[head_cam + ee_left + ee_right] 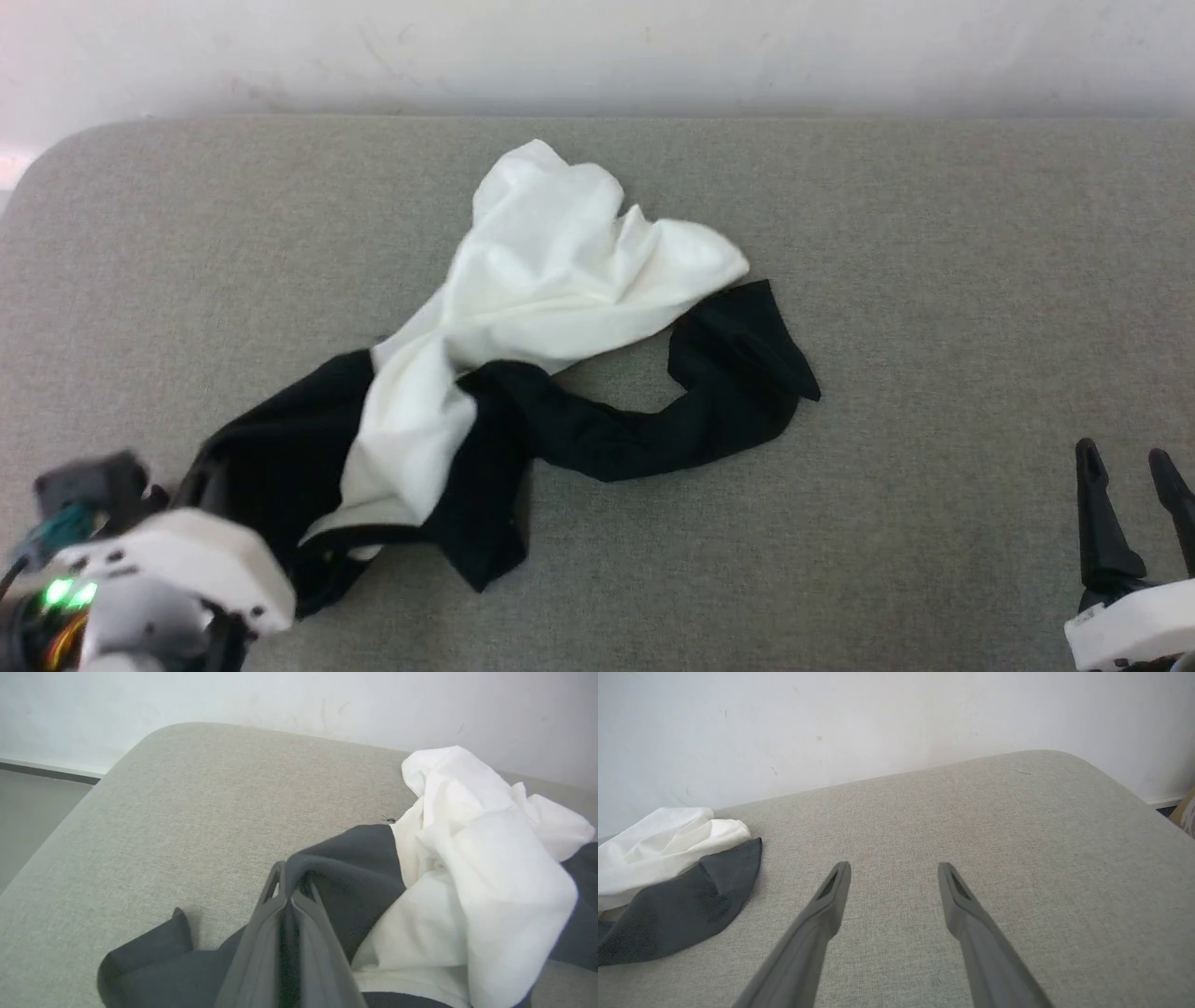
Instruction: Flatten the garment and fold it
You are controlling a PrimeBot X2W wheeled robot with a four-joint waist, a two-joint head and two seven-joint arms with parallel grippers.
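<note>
The garment (551,271) lies crumpled mid-table, a white body bunched at the back with black sleeves trailing to the front left and to the right. In the left wrist view my left gripper (292,877) is shut on a fold of the garment's black fabric (345,868) at its front-left end. In the head view the left arm's white wrist housing (177,560) covers those fingers. My right gripper (1125,457) stands open at the lower right, well clear of the cloth. The right wrist view shows its fingers (894,870) spread over bare table, the garment (668,844) far to their left.
The grey fabric-covered table (934,280) has rounded corners, and a pale wall (597,47) runs along its far edge. Grey floor (28,812) lies beyond the table's left edge. Open surface surrounds the right gripper.
</note>
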